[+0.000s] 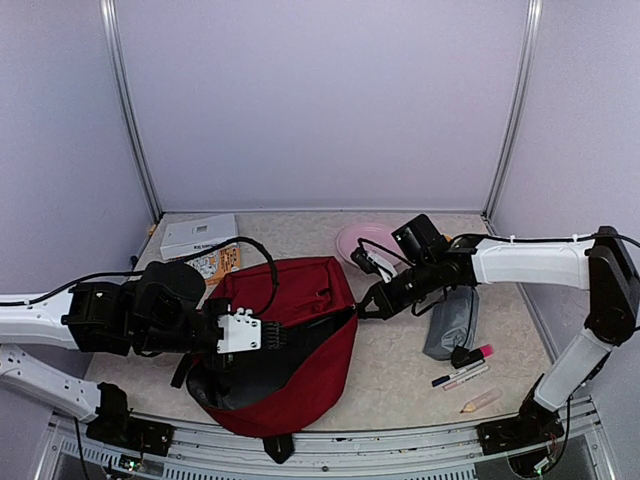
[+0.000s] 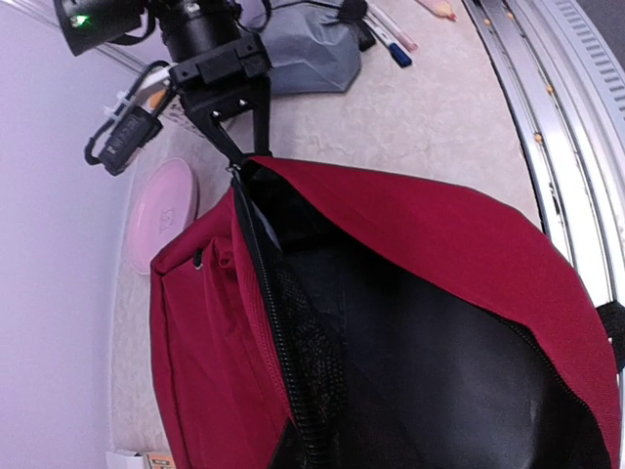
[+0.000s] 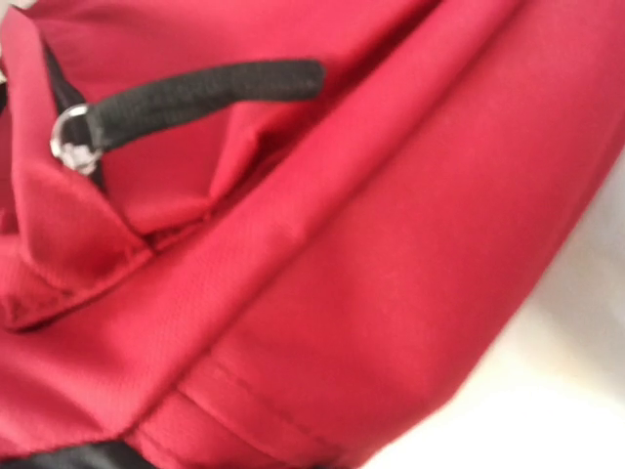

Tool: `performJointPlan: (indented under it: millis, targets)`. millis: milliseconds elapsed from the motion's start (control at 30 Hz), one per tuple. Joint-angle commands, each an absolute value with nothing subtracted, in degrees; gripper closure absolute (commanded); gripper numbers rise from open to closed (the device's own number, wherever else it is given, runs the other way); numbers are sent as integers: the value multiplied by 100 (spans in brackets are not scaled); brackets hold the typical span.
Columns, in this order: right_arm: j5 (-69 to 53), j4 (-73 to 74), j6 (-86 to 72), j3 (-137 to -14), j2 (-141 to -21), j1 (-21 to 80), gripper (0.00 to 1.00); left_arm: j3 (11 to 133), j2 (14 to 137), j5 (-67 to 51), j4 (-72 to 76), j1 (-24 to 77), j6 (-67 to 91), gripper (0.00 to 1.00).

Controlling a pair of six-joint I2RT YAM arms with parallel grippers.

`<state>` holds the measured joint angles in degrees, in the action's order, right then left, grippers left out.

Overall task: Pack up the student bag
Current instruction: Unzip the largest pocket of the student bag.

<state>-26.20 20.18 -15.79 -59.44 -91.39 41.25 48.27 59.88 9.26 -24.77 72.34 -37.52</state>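
The student bag [image 1: 300,385] lies low in the centre of the top view, its mouth gaping; my right gripper [image 1: 363,311] is clamped on its zip corner, though my right wrist view shows only blurred red fabric and a black strap on a metal ring; my left gripper [image 1: 282,336] is closed at the mouth's rim; what it pinches is hidden.

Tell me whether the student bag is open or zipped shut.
Open. The student bag shows parted zip edges and a dark interior in the top and left wrist views.
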Motion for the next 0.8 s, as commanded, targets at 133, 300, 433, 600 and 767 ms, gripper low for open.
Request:
performJointPlan:
  millis: [133, 300, 433, 600, 767]
  targets:
    - [-1724, 2645, -1202, -6784, -9815, 3586, 100, 5106, 5439, 695, -2128, 7231, -2964, 100]
    - [-1724, 2671, -980, -7182, -9927, 3586, 90, 5130, 5486, 685, -1570, 7053, -2526, 100]
    - [-2043, 2605, -1015, -7073, -9560, 3595, 60, 5272, 5899, 1115, -979, 6876, -1817, 100]
    - [-2010, 2192, -1743, -6314, -8456, 3749, 42, 5589, 6736, 1678, -673, 6825, -1202, 100]
    - [-1794, 935, -3085, -5112, -7575, 4671, 3, 5897, 7211, 1765, -554, 6686, -1031, 100]
